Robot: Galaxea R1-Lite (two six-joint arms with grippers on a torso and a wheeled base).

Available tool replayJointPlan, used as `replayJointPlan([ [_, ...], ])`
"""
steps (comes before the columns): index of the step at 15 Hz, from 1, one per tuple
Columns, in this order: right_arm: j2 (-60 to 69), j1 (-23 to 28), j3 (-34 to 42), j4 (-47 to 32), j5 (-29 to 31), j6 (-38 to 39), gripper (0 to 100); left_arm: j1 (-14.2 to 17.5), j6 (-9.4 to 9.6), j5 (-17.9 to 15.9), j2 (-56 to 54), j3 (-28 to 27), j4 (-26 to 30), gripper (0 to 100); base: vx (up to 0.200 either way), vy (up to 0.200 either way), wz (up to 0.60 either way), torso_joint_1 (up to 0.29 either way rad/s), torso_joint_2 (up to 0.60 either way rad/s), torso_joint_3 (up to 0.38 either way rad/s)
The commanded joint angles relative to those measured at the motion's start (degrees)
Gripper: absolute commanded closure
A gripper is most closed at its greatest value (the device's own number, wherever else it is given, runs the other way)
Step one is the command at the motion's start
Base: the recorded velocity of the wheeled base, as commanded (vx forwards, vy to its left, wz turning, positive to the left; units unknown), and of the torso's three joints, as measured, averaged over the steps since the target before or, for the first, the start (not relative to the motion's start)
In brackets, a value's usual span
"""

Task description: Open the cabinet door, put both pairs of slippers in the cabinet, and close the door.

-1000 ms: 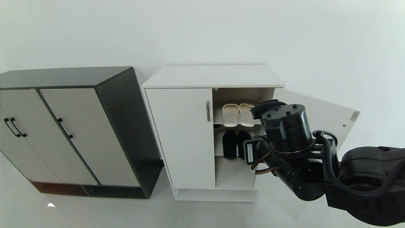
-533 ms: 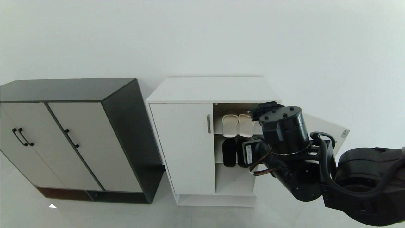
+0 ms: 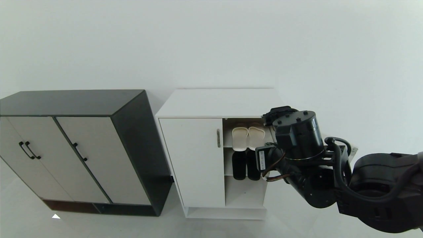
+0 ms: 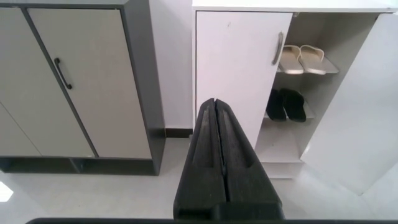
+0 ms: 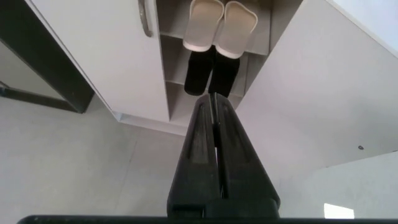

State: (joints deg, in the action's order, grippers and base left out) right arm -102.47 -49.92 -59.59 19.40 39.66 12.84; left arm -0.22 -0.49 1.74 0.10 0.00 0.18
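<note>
The white cabinet stands with its left door shut and its right door swung open. A white pair of slippers lies on the upper shelf. A black pair lies on the shelf below. My right gripper is shut and empty. It hangs in front of the open half, a little short of the shelves, with the open door beside it. My left gripper is also shut and empty. It sits farther back and faces the shut left door.
A dark cabinet with three grey doors and black handles stands against the white cabinet's left side. Bare pale floor lies in front of both. My right arm hides most of the open door in the head view.
The whole head picture has shifted: both cabinets sit lower and look smaller, so the camera has moved back. Both pairs of slippers stay on their shelves and the door stays open.
</note>
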Motion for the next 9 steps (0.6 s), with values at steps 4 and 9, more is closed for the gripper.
replayJointPlan([
  [4, -0.1, 1.2, 0.1, 0.0, -0.1, 0.0, 100, 0.0, -0.04, 0.1, 0.0, 0.0, 0.0, 100, 0.0, 0.0, -0.45, 0.005, -0.01, -0.005],
  [9, -0.9, 3.3, 0.0, 0.1, -0.1, -0.7, 100, 0.0, -0.13, 0.1, 0.0, 0.0, 0.0, 100, 0.0, 0.0, -0.6, 0.003, 0.0, 0.0],
])
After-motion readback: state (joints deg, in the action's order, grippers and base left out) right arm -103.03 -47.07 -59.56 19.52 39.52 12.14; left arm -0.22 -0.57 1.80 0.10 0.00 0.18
